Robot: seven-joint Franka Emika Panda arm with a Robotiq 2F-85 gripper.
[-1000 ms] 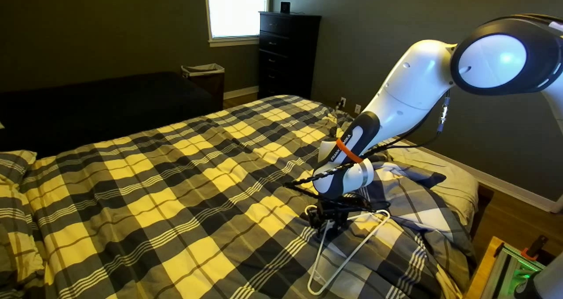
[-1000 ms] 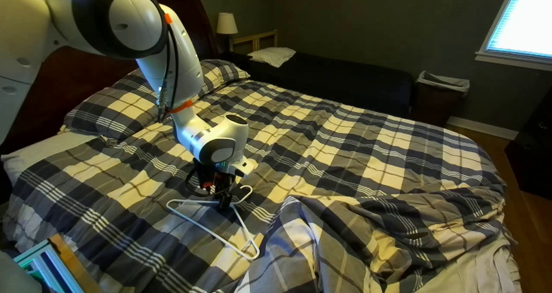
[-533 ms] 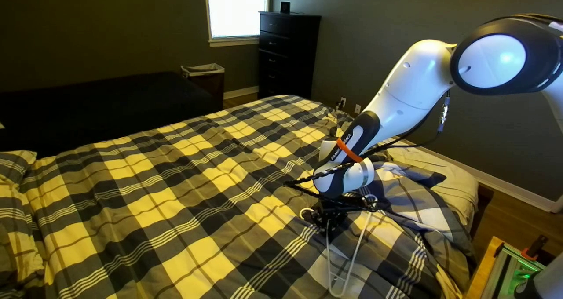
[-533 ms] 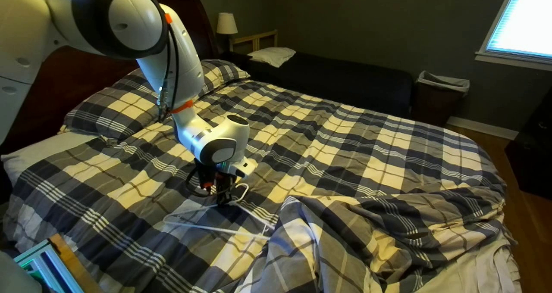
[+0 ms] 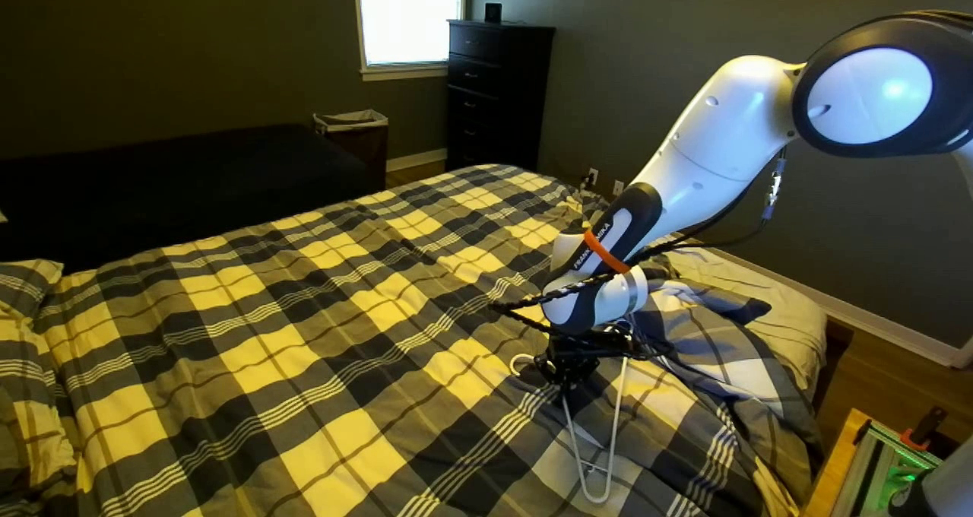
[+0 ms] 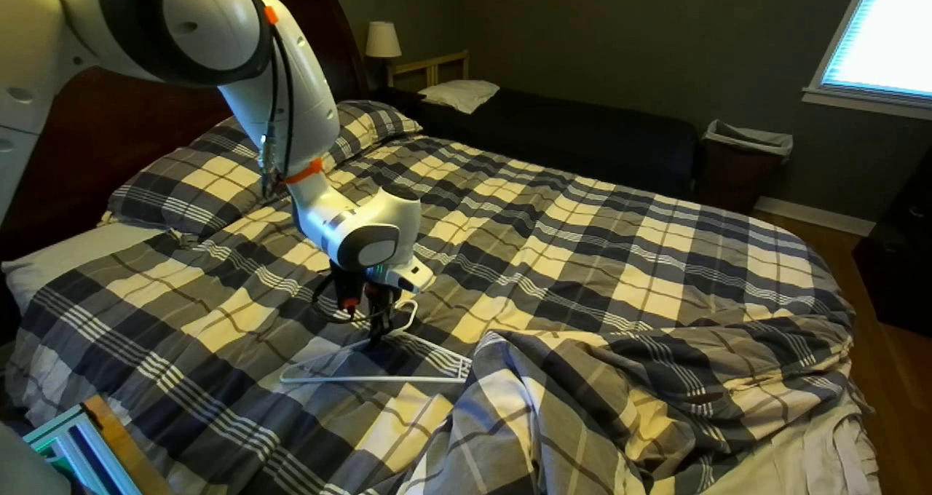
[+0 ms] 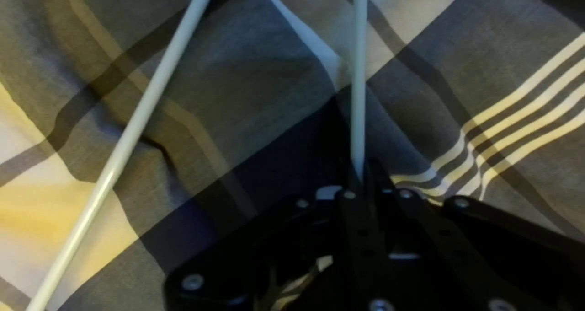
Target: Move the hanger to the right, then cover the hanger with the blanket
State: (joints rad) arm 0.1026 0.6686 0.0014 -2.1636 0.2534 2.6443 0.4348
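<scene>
Rotated since the earlier frame, the hanger (image 6: 375,380) shows its long bar nearly level, left of lower center in an exterior view; gripper (image 6: 376,337) pinching one side; plaid blanket (image 6: 582,215) across mid-frame.

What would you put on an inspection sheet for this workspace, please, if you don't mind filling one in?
Surface: bed, mostly under the blanket; pale bedding shows at the edges.
Job's things: blanket checked, bunched into folds near the hanger; hanger white, not covered; whether it fully clears the cloth is hard to tell.
Clutter: a red-and-black item by the stand.
Gripper: closed on one side of the hanger.
Cables: a braided cable loops out from the arm; an orange band goes round the arm.
Surroundings: dresser, window, lamp, lined bin, dark second bed.
</scene>
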